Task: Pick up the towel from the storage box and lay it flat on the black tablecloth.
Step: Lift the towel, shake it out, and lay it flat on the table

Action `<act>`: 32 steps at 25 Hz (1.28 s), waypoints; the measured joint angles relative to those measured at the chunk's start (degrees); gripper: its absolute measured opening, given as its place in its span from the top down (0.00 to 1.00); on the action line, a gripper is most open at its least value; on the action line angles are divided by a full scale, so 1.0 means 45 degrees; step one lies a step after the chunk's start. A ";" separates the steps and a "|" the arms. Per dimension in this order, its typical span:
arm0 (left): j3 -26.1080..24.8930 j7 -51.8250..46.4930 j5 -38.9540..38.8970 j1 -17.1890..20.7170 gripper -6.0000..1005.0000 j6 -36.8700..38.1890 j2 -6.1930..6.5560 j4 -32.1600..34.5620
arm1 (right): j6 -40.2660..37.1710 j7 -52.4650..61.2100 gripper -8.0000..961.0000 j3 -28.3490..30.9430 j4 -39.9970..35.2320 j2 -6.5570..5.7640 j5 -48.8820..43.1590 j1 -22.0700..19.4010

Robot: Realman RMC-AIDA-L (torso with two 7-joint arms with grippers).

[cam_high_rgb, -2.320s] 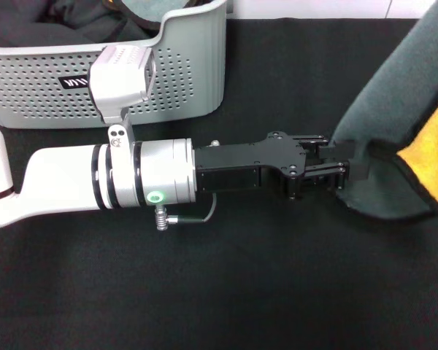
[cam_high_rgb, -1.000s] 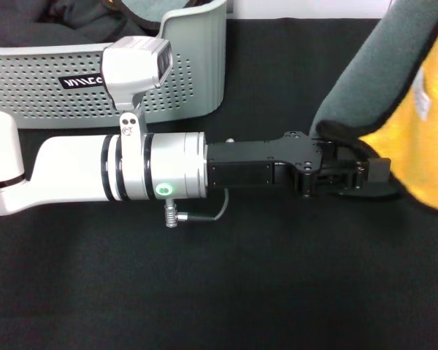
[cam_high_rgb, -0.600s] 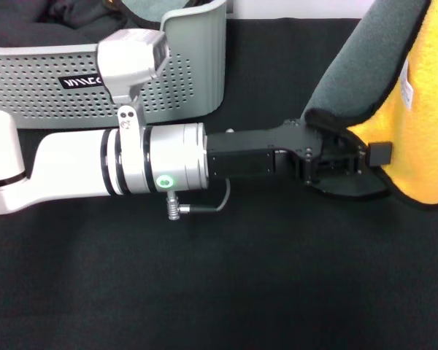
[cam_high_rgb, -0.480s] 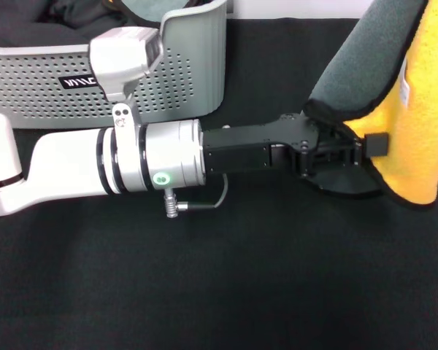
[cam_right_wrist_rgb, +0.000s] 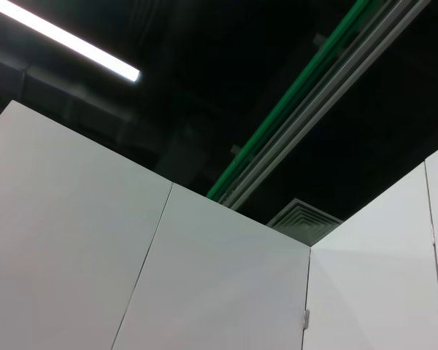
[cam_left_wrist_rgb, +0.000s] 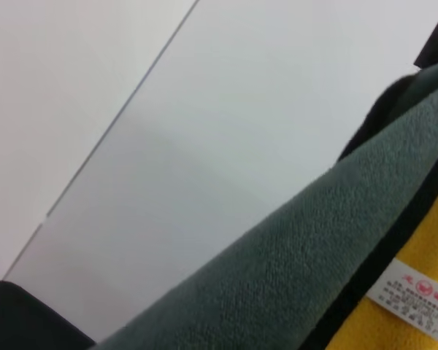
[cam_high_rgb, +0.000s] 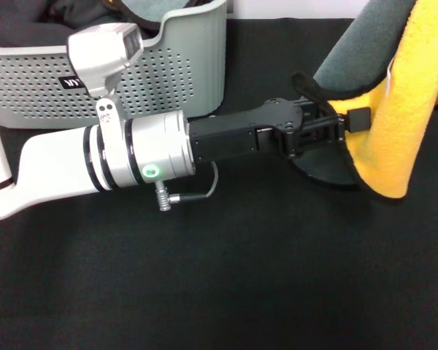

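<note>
One black tablecloth [cam_high_rgb: 204, 292] covers the whole table. One storage box [cam_high_rgb: 182, 73] sits at 11 o'clock with dark cloths [cam_high_rgb: 29, 29] inside. One towel [cam_high_rgb: 394, 102] hangs at 2 o'clock above the tablecloth, yellow face toward the camera, grey face behind, one white tag [cam_left_wrist_rgb: 412, 292]. Left gripper [cam_high_rgb: 339, 124] is clamped on the towel's black-trimmed edge. Right gripper out of sight.

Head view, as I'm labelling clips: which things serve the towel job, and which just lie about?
Job: towel, hanging from left gripper; storage box; black tablecloth.
Lying about: dark cloths in the box.
</note>
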 joint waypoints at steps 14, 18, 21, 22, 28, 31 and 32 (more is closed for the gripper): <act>-0.0560 0.0195 -0.0063 0.0730 0.69 0.0100 0.0007 0.0110 | -0.0125 -0.0098 0.98 -0.0018 0.0293 -0.0029 0.0001 -0.0215; -0.0894 0.0422 -0.0243 0.1031 0.72 0.0169 -0.0016 0.0092 | -0.0137 0.0008 0.98 -0.0017 0.0293 -0.0027 0.0001 -0.0444; -0.1281 0.0528 -0.0383 0.1392 0.81 0.0192 -0.0030 0.0113 | 0.0182 0.0671 0.98 -0.0064 0.0293 -0.0090 -0.0001 -0.0684; -0.1447 0.0570 -0.0442 0.1542 0.85 0.0244 -0.0030 0.0142 | 0.0535 0.1259 0.98 -0.0087 0.0292 -0.0176 -0.0058 -0.0761; -0.2438 0.0643 -0.0677 0.2083 0.98 0.0878 0.0036 0.0313 | 0.2777 0.4854 0.98 -0.0149 0.0178 -0.0753 -0.1336 -0.1009; -0.2708 0.0651 -0.0623 0.2185 0.98 0.1088 0.0237 0.0711 | 0.3364 0.5483 0.98 -0.0139 0.0166 -0.0919 -0.1723 -0.1028; -0.2710 0.0644 -0.0613 0.2187 0.98 0.1126 0.0323 0.0832 | 0.3660 0.5599 0.98 -0.0132 0.0161 -0.0979 -0.1784 -0.1037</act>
